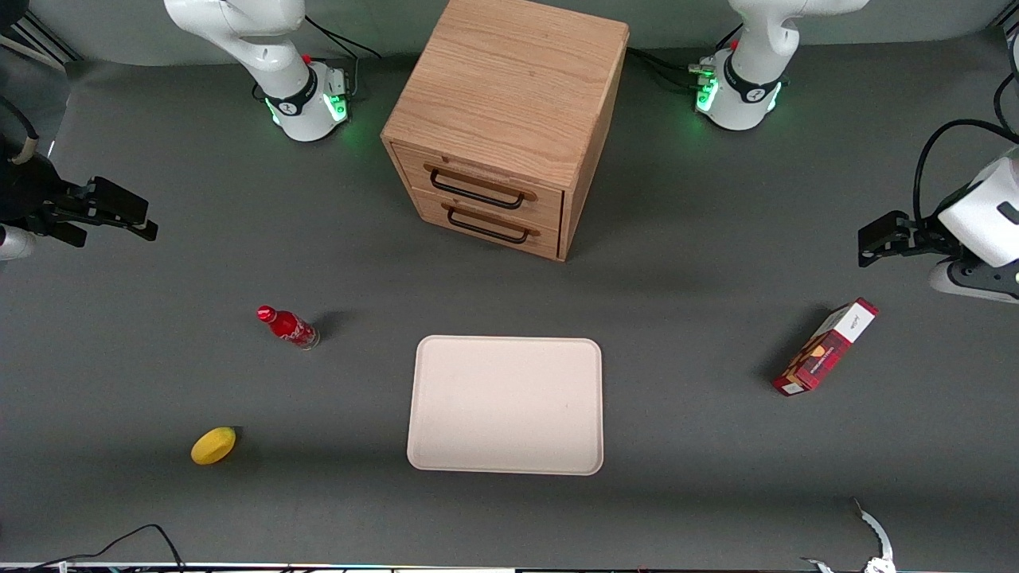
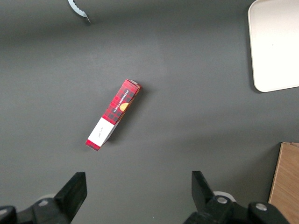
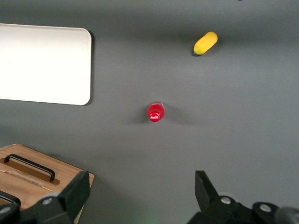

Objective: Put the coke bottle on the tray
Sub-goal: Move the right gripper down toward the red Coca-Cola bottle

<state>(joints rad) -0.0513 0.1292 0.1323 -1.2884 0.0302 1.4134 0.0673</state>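
Two black fingers [image 3: 70,196] of the right arm's gripper [image 1: 119,213] are spread wide with nothing between them, and it hangs high over the table's working arm's end, well apart from everything.

The coke bottle [image 1: 288,326] stands upright on the grey table [image 1: 159,366], red cap up, beside the tray [image 1: 505,404] but clear of it, toward the working arm's side. From the right wrist camera, I look straight down on its cap.

The tray lies flat in front of the wooden drawer cabinet [image 1: 509,119], nearer the front camera, its surface bare.

One yellow lemon-like fruit [image 1: 213,445] sits nearer the front camera than the bottle. One red plaid box [image 1: 825,348] lies toward the parked arm's end.
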